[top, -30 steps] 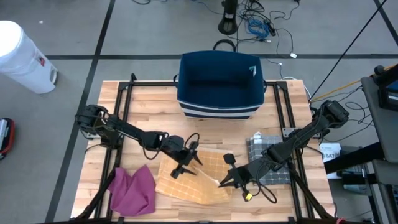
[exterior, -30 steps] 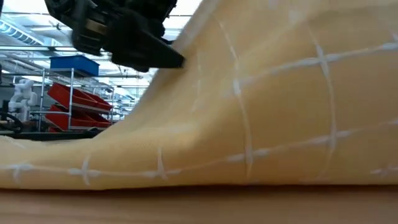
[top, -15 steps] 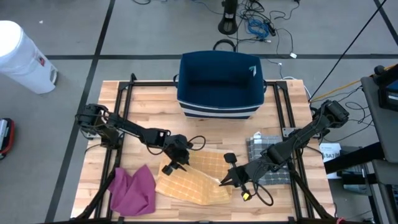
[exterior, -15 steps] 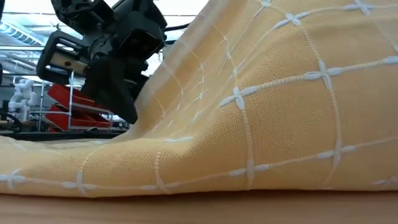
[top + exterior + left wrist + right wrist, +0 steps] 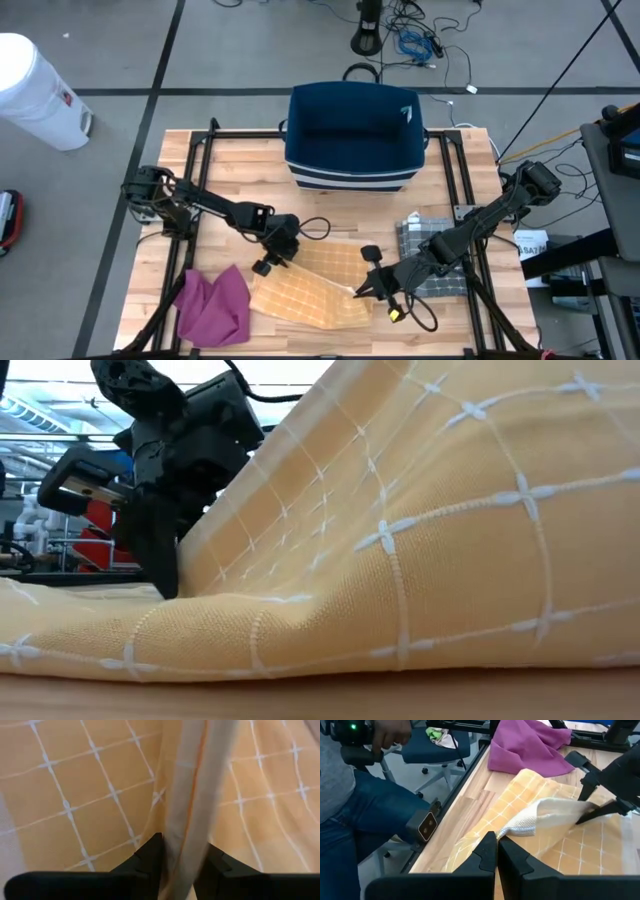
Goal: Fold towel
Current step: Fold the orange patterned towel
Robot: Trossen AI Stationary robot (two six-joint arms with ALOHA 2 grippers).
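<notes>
**Fold in progress: both hands on the towel edges**

The yellow woven towel with the white grid pattern lies on the wooden slatted tabletop, near the front edge, between the crumpled magenta cloth on the left and the grey checked folded cloth on the right.

Your left hand sits at the towel's far-left corner; its fingers straddle a raised hem, closing on it, though whether the pinch is firm is not settled. Your right hand is clamped shut on the towel's right edge, lifting a curl of cloth.

Recommendations:
- Confirm the left pinch bites the hem fully before any lift; a shallow bite will likely slip.
- Raise both corners evenly, so the fabric clears itself without dragging.
- Carry them toward the opposite edge together, keeping the span taut.
- Lay the corners square on the lower layer before releasing.
- Keep clear of the magenta cloth just beside the left corner.

The dark blue fabric bin stands well apart at the far side.
</notes>
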